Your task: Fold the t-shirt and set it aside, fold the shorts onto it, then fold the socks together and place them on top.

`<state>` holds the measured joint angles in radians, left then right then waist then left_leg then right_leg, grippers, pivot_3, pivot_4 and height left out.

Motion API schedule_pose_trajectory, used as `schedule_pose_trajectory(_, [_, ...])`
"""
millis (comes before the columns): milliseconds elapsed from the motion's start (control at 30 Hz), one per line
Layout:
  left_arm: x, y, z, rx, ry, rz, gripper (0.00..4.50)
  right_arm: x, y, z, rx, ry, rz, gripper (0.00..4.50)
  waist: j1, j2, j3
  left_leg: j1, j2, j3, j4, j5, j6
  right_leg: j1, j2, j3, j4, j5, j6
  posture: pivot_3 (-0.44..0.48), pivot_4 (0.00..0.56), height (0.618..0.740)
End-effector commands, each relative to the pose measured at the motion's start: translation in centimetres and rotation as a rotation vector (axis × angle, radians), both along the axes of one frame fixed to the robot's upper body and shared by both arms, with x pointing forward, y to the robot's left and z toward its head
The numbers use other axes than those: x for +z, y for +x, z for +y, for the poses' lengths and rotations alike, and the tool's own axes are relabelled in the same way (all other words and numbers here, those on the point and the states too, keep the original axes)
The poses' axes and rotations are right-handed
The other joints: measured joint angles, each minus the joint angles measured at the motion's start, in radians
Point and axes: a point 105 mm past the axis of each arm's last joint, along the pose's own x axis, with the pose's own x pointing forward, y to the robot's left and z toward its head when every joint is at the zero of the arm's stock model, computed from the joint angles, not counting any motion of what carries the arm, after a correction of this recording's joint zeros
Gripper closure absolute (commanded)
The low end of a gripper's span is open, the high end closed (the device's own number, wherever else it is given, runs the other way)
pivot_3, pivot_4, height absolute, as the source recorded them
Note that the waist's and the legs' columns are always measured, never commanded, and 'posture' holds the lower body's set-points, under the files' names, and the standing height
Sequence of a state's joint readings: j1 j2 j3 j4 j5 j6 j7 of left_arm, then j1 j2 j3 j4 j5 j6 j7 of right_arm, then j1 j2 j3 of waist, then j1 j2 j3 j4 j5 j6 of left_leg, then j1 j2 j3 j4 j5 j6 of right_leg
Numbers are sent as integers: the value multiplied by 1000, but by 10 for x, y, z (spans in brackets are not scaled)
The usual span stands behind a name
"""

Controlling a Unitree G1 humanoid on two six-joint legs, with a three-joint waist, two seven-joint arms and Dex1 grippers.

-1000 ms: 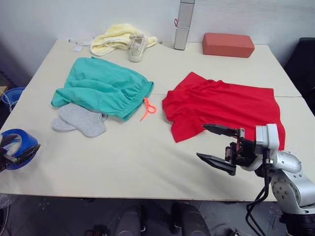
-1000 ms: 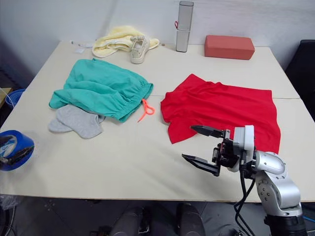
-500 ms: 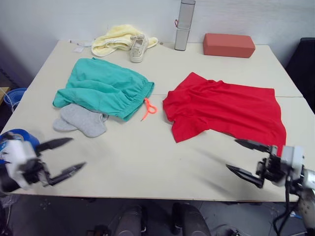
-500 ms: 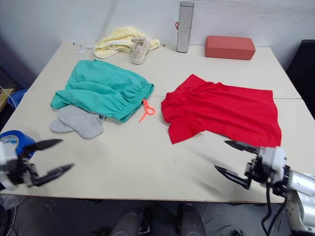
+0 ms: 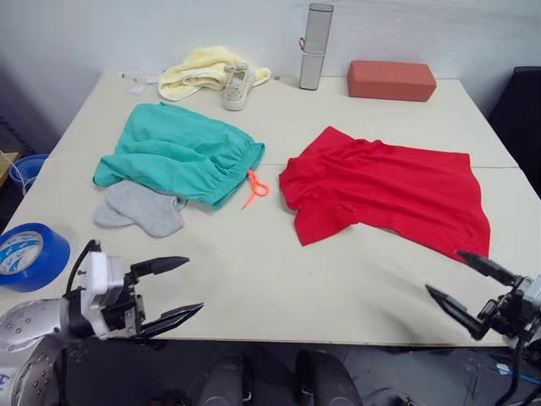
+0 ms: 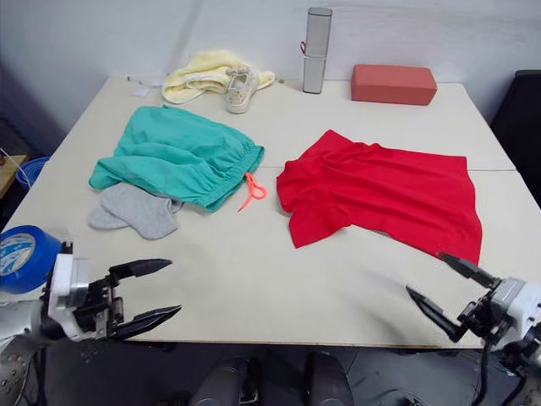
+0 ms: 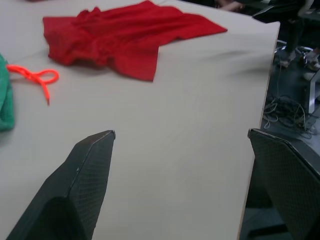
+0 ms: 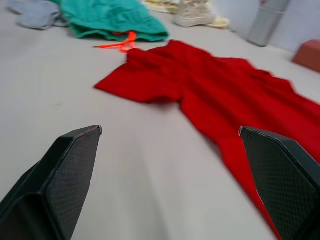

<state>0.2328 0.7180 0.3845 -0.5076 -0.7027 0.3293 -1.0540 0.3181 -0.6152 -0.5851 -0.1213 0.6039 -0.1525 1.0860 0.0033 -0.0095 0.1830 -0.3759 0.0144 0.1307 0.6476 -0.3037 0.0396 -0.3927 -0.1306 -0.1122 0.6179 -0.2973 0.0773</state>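
Note:
The red t-shirt (image 5: 385, 191) lies spread and rumpled on the right half of the table. The teal shorts (image 5: 179, 152) lie crumpled at the left, an orange drawstring (image 5: 254, 186) trailing from the waistband. Grey socks (image 5: 139, 207) sit partly under the shorts' near edge. My left gripper (image 5: 176, 288) hovers open at the table's near left edge, nothing between its fingers. My right gripper (image 5: 461, 282) is open and empty at the near right corner, just past the shirt's hem. The shirt (image 8: 220, 100) also shows in the right wrist view.
A blue tape roll (image 5: 30, 255) lies at the near left edge. At the back stand a grey cylinder (image 5: 314, 44), a red-brown block (image 5: 391, 79), a beige shoe (image 5: 236, 85) and a pale yellow cloth (image 5: 199, 66). The beige table (image 5: 279, 271) has bare room between the clothes and the front edge.
My right gripper has pulled back from beside the shirt to the near right corner. My left gripper has come up and in over the near left edge. Both stayed open.

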Motion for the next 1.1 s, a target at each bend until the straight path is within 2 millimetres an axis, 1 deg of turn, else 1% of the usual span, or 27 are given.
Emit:
schedule_pose_trajectory(33, [9,2,-17,-64,-21,-30,30,17,12,-24,-135,-115,14,0,-1,2,-1,0,0,0,0,0,-1,0,0,0,0,0,0,0,150,740])
schedule_pose_trajectory(100, [3,9,-24,-84,39,-44,30,16,23,-36,-198,-193,71,0,-1,2,-1,0,0,1,0,1,-3,0,0,0,0,0,0,0,150,740])
schedule_pose_trajectory(167, [-7,19,-37,-130,115,-55,30,13,30,-34,-149,-290,110,0,-1,3,-1,0,0,1,0,2,-5,0,1,0,0,0,0,0,150,740])
schedule_pose_trajectory(267, [-12,33,-51,-167,187,-99,30,7,35,-34,-112,-357,162,0,0,3,-1,0,0,2,0,2,-3,0,2,-1,0,0,0,0,150,740])
schedule_pose_trajectory(333, [-12,55,-66,-151,229,-171,30,2,41,-44,-126,-435,198,0,1,4,-2,0,0,2,0,2,-3,0,2,-1,0,0,0,0,150,740])
schedule_pose_trajectory(367, [-13,66,-76,-156,268,-208,30,0,44,-52,-140,-496,210,0,7,4,-1,0,0,2,0,5,1,0,2,-1,0,0,1,0,150,740])
schedule_pose_trajectory(467, [-18,88,-100,-187,345,-289,30,-9,47,-70,-161,-587,259,0,11,4,-1,-1,-1,4,1,5,3,0,2,0,-1,1,3,0,150,740])
schedule_pose_trajectory(567, [-25,116,-129,-169,378,-282,30,-12,53,-86,-214,-637,277,0,22,3,-1,-1,-1,6,4,5,5,1,3,2,-1,2,5,0,150,740])
schedule_pose_trajectory(633, [-30,125,-146,-186,395,-274,30,-17,54,-91,-220,-628,325,0,22,2,0,-1,-1,7,5,5,6,1,2,2,-1,3,7,0,150,740])
schedule_pose_trajectory(733, [-39,137,-164,-180,422,-246,30,-23,59,-93,-232,-622,348,0,19,2,0,-1,-1,7,4,4,6,1,2,3,-2,3,7,0,150,740])
schedule_pose_trajectory(833, [-46,147,-175,-161,464,-255,30,-29,63,-92,-248,-618,368,0,11,1,0,-1,0,9,4,5,5,0,3,4,-2,2,7,0,150,740])
schedule_pose_trajectory(967, [-53,159,-182,-136,501,-252,30,-34,65,-93,-268,-588,401,0,12,0,1,-1,0,8,7,5,6,1,2,4,-1,3,7,0,150,740])
schedule_pose_trajectory(1067, [-60,165,-182,-125,528,-237,0,-38,67,-92,-270,-565,420,609,12,-1,0,-1,0,7,8,4,7,1,1,4,-1,3,8,0,150,740])
schedule_pose_trajectory(1100, [-65,166,-181,-124,543,-229,0,-40,68,-93,-281,-549,433,957,12,-1,0,0,0,7,8,3,7,2,1,4,-1,3,8,0,150,740])
